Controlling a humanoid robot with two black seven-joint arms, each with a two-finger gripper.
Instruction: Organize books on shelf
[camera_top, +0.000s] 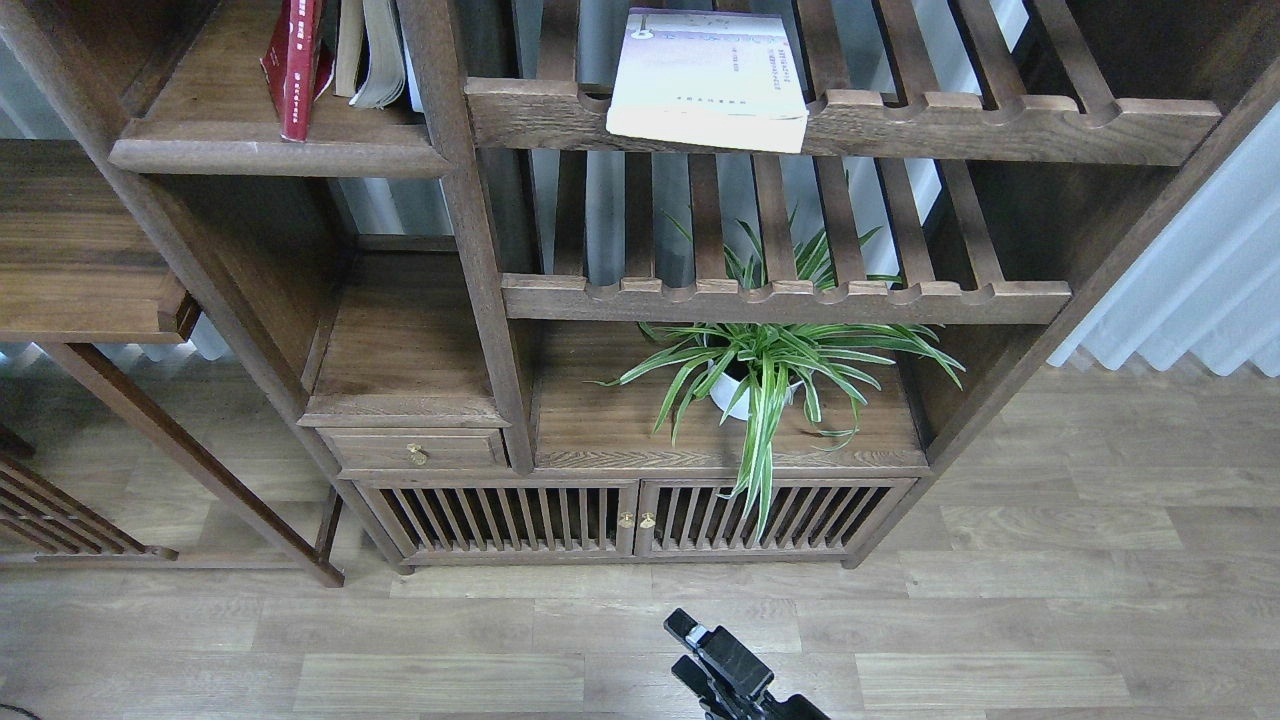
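Note:
A dark red book (296, 70) stands upright on the solid dark-brown shelf (280, 158) at the upper left. Beside it, to its right, stands a second book (368, 52); only its pale page edges show, so I cannot tell its cover colour. A pale white book (708, 80) lies flat on the upper slatted rack (1000, 128), overhanging its scalloped front rail. My right gripper (684, 647) is low at the bottom centre, over the floor, far below the books, with its two fingers slightly apart and empty. My left gripper is out of view.
A second slatted rack (780, 300) lies below the first. A potted spider plant (760, 370) stands on the board beneath it. Lower down are a small drawer (415, 450) and slatted cabinet doors (630, 518). A side shelf (70, 260) juts out at left. A white curtain (1190, 300) hangs at right.

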